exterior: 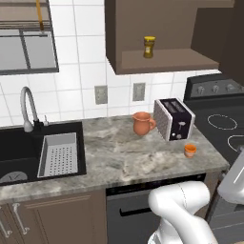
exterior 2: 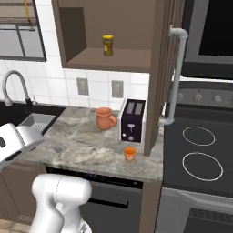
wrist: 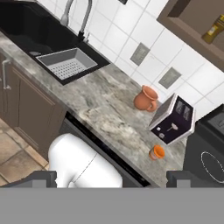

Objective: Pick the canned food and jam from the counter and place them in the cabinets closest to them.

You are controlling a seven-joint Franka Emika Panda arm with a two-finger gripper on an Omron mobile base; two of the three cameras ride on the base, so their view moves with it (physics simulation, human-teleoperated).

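Observation:
The jam (exterior: 190,150) (exterior 2: 129,154) (wrist: 156,152) is a small squat orange jar. It stands upright near the front edge of the counter (exterior: 119,152) (wrist: 100,105), just in front of the toaster. Above the counter the cabinets (exterior: 162,62) (exterior 2: 113,61) stand open, dark brown with a lighter shelf. A taller amber jar (exterior: 149,46) (exterior 2: 108,45) with a yellow lid rests on that shelf. My gripper (wrist: 112,179) is open, held high and well back from the counter, with nothing between its widely spread tips. The canned food is out of view.
A black toaster (exterior: 174,119) (exterior 2: 132,120) and a terracotta jug (exterior: 143,123) (exterior 2: 105,119) stand behind the jam. The black sink (exterior: 28,152) with its grey strainer tray (exterior: 58,153) lies to the left, and the stove (exterior: 224,124) (exterior 2: 200,150) to the right.

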